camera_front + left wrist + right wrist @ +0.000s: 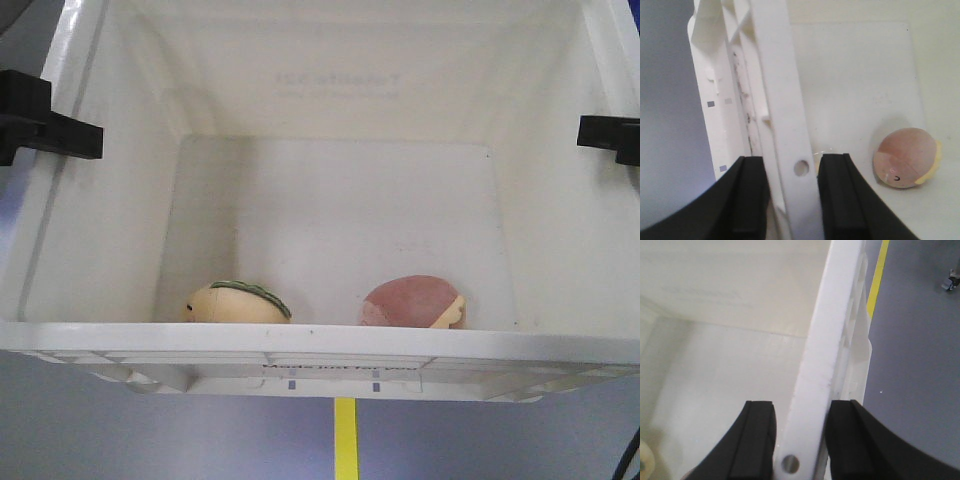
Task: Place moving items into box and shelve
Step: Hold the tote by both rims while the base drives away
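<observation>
Both toys lie in the box (320,345), on its floor against the near wall: the ridged toy (238,302) toward the box's left side, the dome toy (412,302) toward its right, apart. The left hand (790,200) clasps the box's left rim, the right hand (800,440) its right rim.

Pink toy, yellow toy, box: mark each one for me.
pink toy (902,156), left wrist view, middle of its dome.
yellow toy (235,305), front view, pale body below the green strip.
box (150,338), front view, near rim.
</observation>
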`<state>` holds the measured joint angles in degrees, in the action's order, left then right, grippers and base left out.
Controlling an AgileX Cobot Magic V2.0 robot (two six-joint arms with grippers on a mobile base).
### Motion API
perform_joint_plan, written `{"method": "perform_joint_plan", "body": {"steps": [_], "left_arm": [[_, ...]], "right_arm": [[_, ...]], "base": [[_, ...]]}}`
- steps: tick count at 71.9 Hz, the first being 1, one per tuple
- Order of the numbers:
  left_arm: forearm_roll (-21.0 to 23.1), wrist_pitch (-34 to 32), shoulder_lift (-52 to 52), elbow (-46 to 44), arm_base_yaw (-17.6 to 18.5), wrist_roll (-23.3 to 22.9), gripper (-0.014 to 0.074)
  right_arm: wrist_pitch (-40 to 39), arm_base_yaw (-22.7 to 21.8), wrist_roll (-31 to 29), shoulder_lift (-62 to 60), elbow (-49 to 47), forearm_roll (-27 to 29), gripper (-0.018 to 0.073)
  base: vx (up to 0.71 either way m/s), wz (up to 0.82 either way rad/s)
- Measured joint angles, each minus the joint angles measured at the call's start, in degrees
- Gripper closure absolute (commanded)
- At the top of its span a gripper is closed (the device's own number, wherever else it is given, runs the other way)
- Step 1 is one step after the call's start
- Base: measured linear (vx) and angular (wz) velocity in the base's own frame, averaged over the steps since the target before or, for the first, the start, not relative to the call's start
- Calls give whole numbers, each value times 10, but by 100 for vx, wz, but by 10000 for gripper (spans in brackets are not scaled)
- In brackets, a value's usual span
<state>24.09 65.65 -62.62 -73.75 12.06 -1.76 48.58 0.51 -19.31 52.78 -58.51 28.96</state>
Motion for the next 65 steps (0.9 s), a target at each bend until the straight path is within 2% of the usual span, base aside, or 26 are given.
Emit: {"method": "perform_joint_plan", "body": {"steps": [65], "left_arm": [[0,0,0,0,0,0,596]], "right_arm": [[0,0,0,0,0,0,565]], "base": [[52,12]]}}
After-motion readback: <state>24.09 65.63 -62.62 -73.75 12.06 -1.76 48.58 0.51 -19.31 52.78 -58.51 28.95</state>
